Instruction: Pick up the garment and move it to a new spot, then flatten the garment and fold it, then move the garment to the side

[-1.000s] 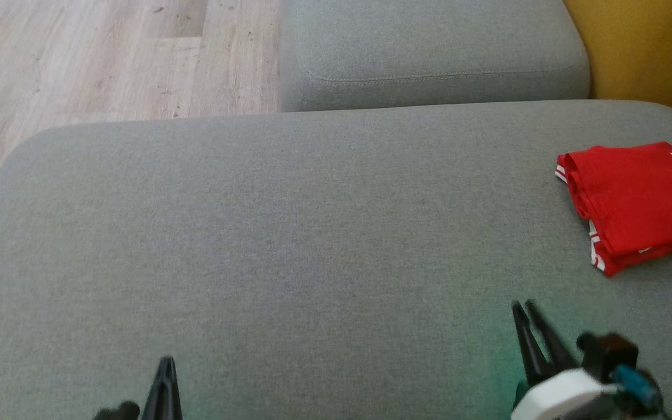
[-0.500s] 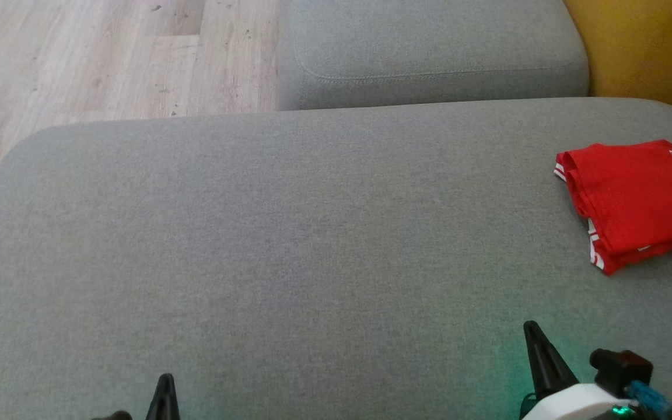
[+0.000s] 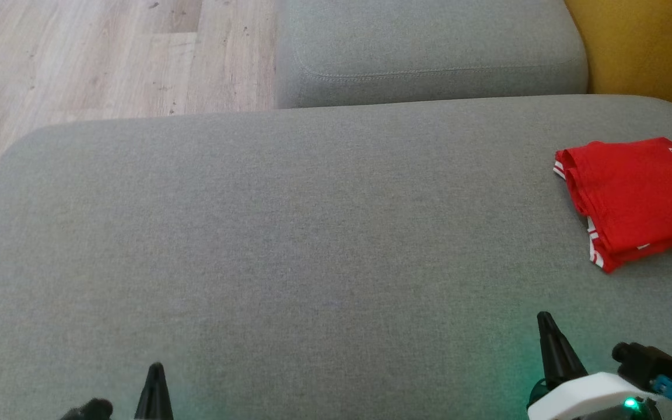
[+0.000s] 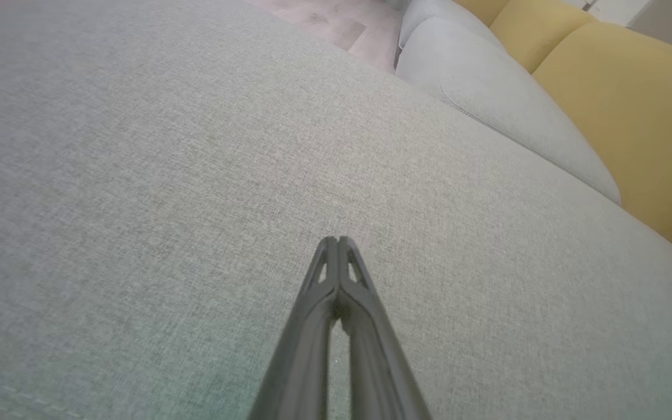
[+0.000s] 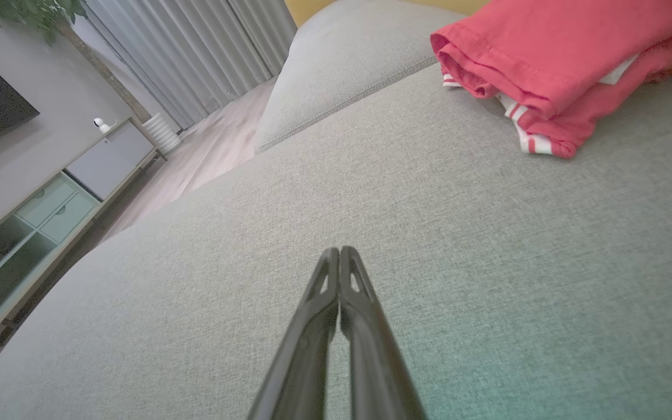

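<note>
Left gripper [image 4: 338,239]: pinched closed, holding nothing, points across grey cushion [image 3: 289,233]. Right gripper [image 5: 340,249]: same, closed, empty. Red garment [image 3: 633,192]: lies folded at cushion's right edge, well apart from both.

Folded red garment [image 3: 633,198] on the grey cushion [image 3: 312,233].
It lies flat in a compact stack of layers at the cushion's right edge, white-striped trim peeking from the hems, dark lettering on its top face.

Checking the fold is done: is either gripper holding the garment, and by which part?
Nothing held: left gripper and right gripper are shut, empty; the folded garment lies apart on the cushion.
</note>
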